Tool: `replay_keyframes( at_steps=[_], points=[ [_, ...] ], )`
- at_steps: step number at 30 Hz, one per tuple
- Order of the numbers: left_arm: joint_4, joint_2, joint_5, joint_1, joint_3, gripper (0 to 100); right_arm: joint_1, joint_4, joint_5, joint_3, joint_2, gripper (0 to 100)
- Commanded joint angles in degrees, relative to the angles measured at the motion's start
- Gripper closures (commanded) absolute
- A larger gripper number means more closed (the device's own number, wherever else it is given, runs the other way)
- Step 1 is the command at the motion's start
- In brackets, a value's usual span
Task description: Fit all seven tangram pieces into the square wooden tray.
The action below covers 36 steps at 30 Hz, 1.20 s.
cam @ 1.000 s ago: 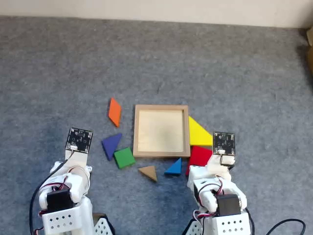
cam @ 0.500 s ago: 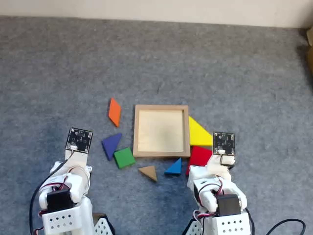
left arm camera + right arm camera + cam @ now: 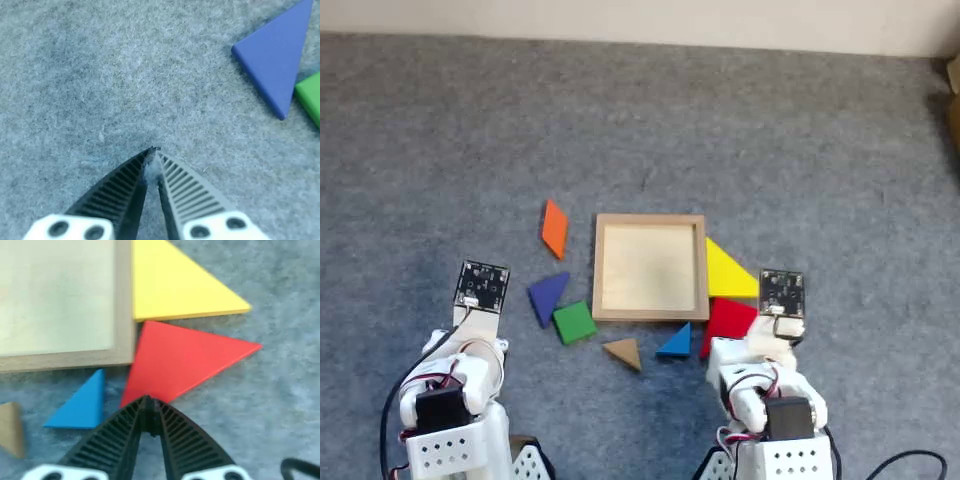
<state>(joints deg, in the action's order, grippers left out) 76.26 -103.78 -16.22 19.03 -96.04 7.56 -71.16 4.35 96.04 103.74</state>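
The tabletop [image 3: 800, 150] is covered in grey felt, and a pale wall strip [image 3: 620, 18] is seen along its far edge. The square wooden tray [image 3: 650, 219] is placed near the middle of the tabletop, toward the near edge, with its floor bare. All seven pieces are laid on the felt outside it. The orange parallelogram [image 3: 554, 227], dark blue triangle [image 3: 546, 294] and green square [image 3: 574, 322] are on its left. The brown triangle [image 3: 623, 352] and light blue triangle [image 3: 675, 343] are just beside its near rim. The yellow triangle [image 3: 725, 270] and red triangle [image 3: 728, 318] are against its right side.

In the high view the red triangle is partly hidden by the right arm's wrist. A brown object [image 3: 954, 100] is cut off at the right edge and cannot be identified.

The left gripper [image 3: 152, 152] is held with its fingers together, nothing between them, over bare felt near the dark blue triangle. The right gripper [image 3: 149, 402] is likewise closed and empty, its tips at the red triangle's near edge; contact cannot be confirmed.
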Motion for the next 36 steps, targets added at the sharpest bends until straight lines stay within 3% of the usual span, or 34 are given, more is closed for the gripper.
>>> replay_keyframes(
  at_steps=[1, 4, 11, 20, 27, 34, 36],
  points=[
    [0.2, -0.3, 0.3, 0.3, -1.1, 99, -10.0, 0.8, -11.3, -1.7, 0.8, 99.5],
    [0.2, -0.3, 0.3, 0.3, -1.1, 99, -15.8, -2.2, -13.6, -12.6, 0.2, 99.5],
    [0.2, -0.3, 0.3, 0.3, -1.1, 99, -14.6, -12.7, -13.6, -33.7, -3.3, 99.5],
    [0.2, -0.3, 0.3, 0.3, -1.1, 99, -14.5, -15.1, -13.6, -57.0, -37.5, 99.5],
    [0.2, -0.3, 0.3, 0.3, -1.1, 99, -14.1, -10.9, -14.2, -63.8, -55.0, 98.7],
    [0.2, -0.3, 0.3, 0.3, -1.1, 99, -2.2, -9.3, -18.0, -64.0, -69.0, 71.4],
    [0.2, -0.3, 0.3, 0.3, -1.1, 99, 0.5, -7.4, -18.1, -64.0, -72.3, 67.9]
  ],
)
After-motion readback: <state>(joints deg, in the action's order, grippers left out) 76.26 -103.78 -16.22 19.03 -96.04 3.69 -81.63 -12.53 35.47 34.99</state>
